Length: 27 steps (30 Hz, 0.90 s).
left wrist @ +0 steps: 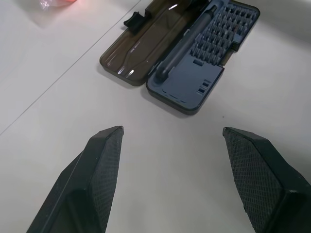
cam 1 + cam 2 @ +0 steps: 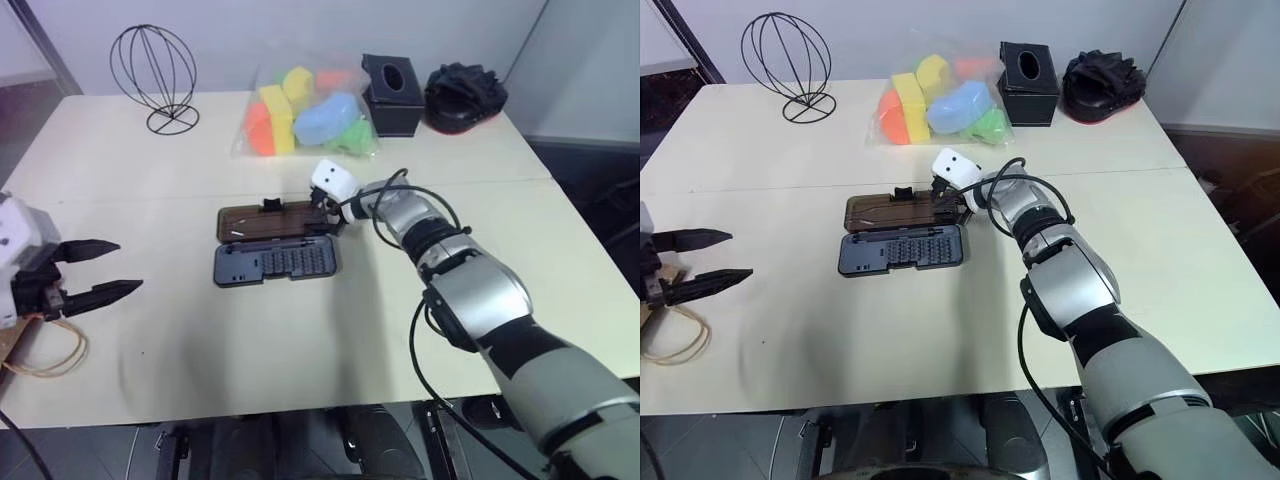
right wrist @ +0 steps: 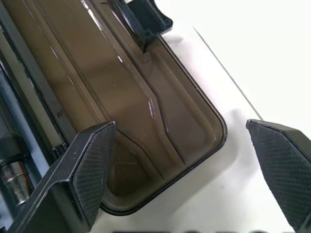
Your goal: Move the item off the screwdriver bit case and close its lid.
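The flat dark grey plastic screwdriver bit case (image 2: 275,263) lies open in the middle of the pale bench (image 2: 180,370), its translucent smoky-brown lid (image 2: 280,220) folded flat on the far side with the small black latch tab (image 2: 270,205) at its far edge. The brown kraft paper bag (image 2: 12,345) with its twine loop handles (image 2: 50,360) lies at the near left edge of the bench, well apart from the case. The left gripper (image 2: 100,268) hovers just above it with jaws apart and empty; the right gripper (image 3: 182,170) has wide jaws straddling the lid's right-hand corner, holding nothing. The lid looks light, stiff and smooth, likely slippery under the pads, so its thin outer rim or the latch tab seems the best purchase for swinging it over the hinge. Open bench lies all round; the bag of coloured foam blocks (image 2: 300,112) and black tissue box (image 2: 392,92) sit well beyond.
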{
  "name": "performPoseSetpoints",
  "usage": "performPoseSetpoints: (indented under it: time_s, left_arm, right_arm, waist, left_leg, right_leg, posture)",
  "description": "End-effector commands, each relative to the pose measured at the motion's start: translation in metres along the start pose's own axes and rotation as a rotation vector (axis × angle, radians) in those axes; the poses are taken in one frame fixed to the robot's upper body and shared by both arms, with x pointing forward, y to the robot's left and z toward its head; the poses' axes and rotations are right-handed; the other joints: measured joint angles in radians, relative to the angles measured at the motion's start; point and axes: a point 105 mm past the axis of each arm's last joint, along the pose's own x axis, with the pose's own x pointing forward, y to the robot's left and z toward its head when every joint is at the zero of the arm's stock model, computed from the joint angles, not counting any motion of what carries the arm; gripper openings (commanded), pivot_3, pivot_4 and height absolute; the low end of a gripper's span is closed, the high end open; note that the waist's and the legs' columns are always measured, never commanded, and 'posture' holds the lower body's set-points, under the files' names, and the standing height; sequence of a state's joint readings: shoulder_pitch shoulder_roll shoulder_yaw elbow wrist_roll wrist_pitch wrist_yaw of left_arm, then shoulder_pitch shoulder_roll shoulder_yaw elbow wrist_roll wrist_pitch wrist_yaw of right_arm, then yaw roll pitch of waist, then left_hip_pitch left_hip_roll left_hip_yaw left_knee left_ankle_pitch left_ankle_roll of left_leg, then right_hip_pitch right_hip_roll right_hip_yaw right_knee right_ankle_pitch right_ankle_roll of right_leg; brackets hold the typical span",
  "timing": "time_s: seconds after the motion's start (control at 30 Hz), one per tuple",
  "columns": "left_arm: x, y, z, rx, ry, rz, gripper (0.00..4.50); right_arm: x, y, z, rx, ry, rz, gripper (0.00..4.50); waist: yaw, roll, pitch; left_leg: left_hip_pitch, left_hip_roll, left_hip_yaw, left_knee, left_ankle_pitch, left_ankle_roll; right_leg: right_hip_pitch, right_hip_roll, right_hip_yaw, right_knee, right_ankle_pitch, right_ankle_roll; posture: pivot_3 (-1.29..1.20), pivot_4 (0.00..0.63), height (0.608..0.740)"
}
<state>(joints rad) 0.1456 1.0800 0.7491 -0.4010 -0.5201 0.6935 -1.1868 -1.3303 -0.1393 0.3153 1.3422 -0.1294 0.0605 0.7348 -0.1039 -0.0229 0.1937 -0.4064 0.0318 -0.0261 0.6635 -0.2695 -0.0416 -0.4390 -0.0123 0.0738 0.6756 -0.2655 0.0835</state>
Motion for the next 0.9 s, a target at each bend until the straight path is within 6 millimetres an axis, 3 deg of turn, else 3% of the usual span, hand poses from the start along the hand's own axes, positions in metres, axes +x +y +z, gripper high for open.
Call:
performPoseSetpoints:
  time_s: [0.03, 0.17, 0.57, 0.67, 0.9]
  left_arm:
    - [-0.007, 0.002, 0.009, 0.033, -0.018, 0.037, 3.42]
    - [-0.006, 0.005, 0.016, 0.042, -0.030, 0.035, 3.42]
    - [0.002, 0.009, 0.023, 0.056, -0.038, 0.027, 3.42]
    - [0.001, 0.009, 0.023, 0.058, -0.040, 0.033, 3.46]
    - [0.001, 0.008, 0.023, 0.057, -0.040, 0.040, 3.46]
  right_arm:
    - [-0.002, -0.001, 0.013, -0.047, -0.025, 0.015, 4.50]
    - [0.003, 0.012, 0.000, -0.119, 0.037, 0.075, 4.50]
    - [0.003, 0.001, -0.011, -0.030, 0.098, -0.016, 4.50]
    - [0.002, 0.005, -0.019, -0.021, 0.135, 0.012, 3.64]
    - [0.003, 0.017, -0.030, -0.042, 0.181, 0.105, 0.11]
  waist:
    - [0.000, 0.000, 0.000]
    - [-0.001, 0.000, 0.000]
    - [-0.001, 0.000, 0.000]
    - [-0.001, 0.000, 0.000]
    - [-0.001, -0.001, -0.001]
  left_leg:
    - [0.000, 0.000, 0.000, 0.000, 0.000, 0.000]
    - [0.000, 0.000, 0.000, 0.000, 0.000, 0.000]
    - [0.001, 0.000, -0.001, 0.000, 0.001, -0.002]
    - [0.002, 0.000, -0.001, 0.000, 0.001, -0.002]
    - [0.004, 0.000, -0.001, -0.001, 0.001, -0.002]
  right_leg:
    - [0.000, 0.000, 0.000, 0.000, 0.000, 0.000]
    - [0.000, 0.000, 0.000, 0.000, 0.000, 0.000]
    - [0.001, 0.000, 0.000, 0.001, 0.000, 0.000]
    - [0.002, 0.000, 0.000, 0.001, 0.000, 0.000]
    - [0.003, 0.000, 0.000, 0.001, 0.000, 0.000]
  posture:
    - [0.00, 0.150, 0.737]
    - [0.00, 0.150, 0.737]
    - [0.00, 0.150, 0.737]
    - [0.00, 0.150, 0.737]
    - [0.00, 0.150, 0.737]
